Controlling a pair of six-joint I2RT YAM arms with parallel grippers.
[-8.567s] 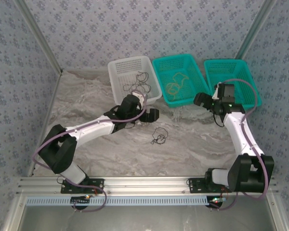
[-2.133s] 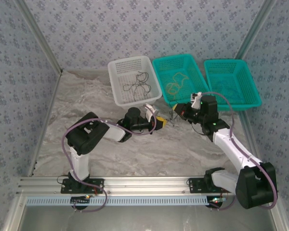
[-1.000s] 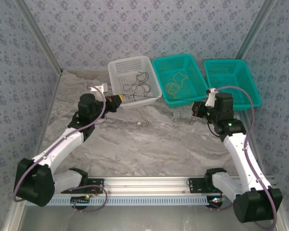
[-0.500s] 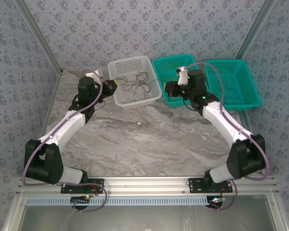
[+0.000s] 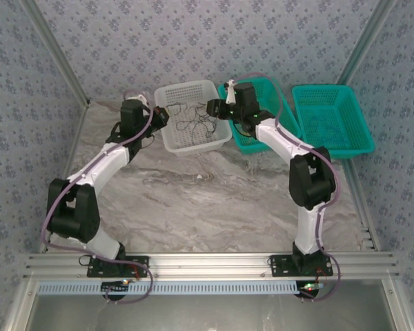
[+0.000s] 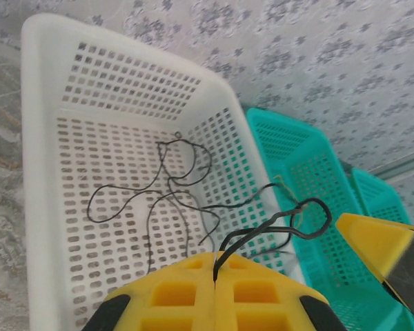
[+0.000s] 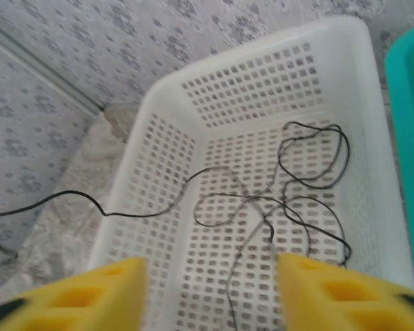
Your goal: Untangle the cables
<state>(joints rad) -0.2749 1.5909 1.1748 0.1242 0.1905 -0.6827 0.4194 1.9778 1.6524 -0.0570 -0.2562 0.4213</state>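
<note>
Black cable [image 6: 257,233] over white basket [image 6: 34,138] rim, nipped fast in left claw [image 6: 214,276]; right claw [image 7: 210,267] agape above; teal basket [image 6: 297,158] beside.

Overhead, the black cables [image 5: 193,121] in the white basket [image 5: 183,87] are way too thin to count or tell which strand crosses which. The right arm [image 5: 272,134] covers a good chunk of the middle teal basket [image 5: 243,140], so can't tell what's lying in there. On the left wrist cam, the left hand [image 6: 214,276] gets chopped by the bottom edge, and the black cable [image 6: 276,224] vanishes into the seam between its fingers. On the right wrist cam, the right hand [image 7: 207,276] is blurry and cut off at the bottom, and a black strand [image 7: 55,198] runs off the left edge.
</note>
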